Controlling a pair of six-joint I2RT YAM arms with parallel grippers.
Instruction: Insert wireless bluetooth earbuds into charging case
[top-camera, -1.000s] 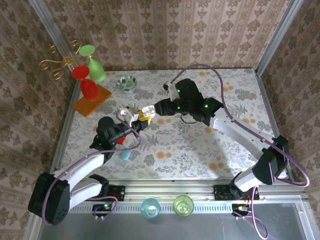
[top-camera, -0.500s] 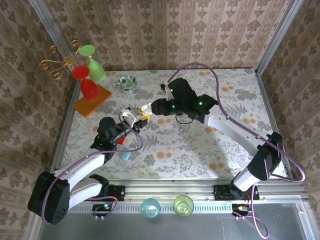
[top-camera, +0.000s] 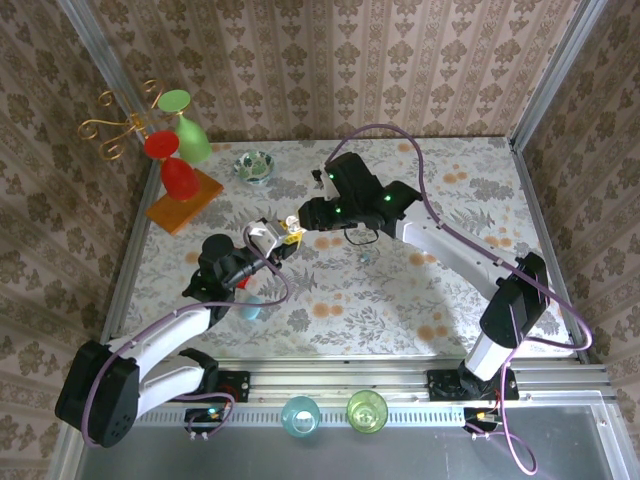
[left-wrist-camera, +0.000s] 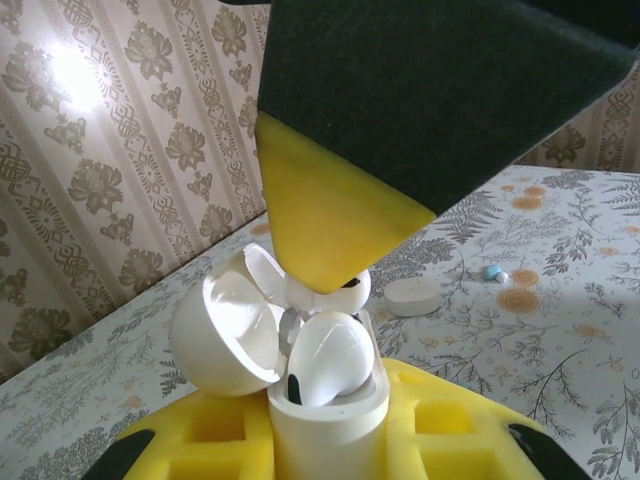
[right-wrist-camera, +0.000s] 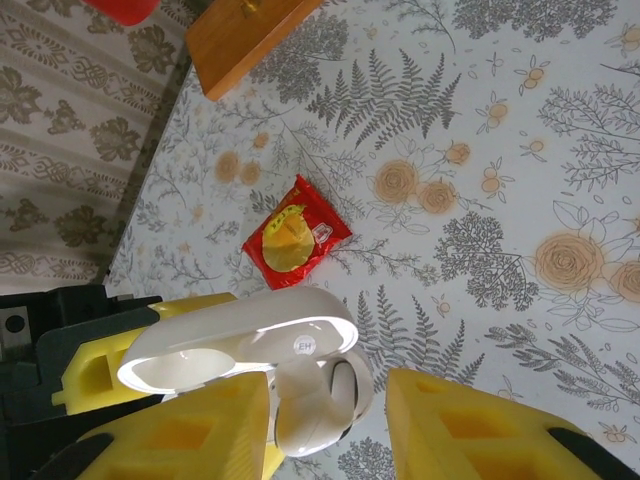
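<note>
My left gripper is shut on the base of the white charging case, gripping it between its yellow pads with the lid swung open. One white earbud sits in the case. A second earbud is just above it, under a yellow finger of my right gripper. In the right wrist view that earbud lies against one finger of the right gripper, with a gap to the other; the jaws are apart. From above, both grippers meet mid-table.
A red snack packet lies on the cloth below the case. A closed white case and a small bluish earbud lie farther off. The orange stand base and green glass bowl are at the back left.
My right gripper has moved left to the case held by the left gripper, and its jaws have narrowed. The left gripper has stayed shut on the case.
</note>
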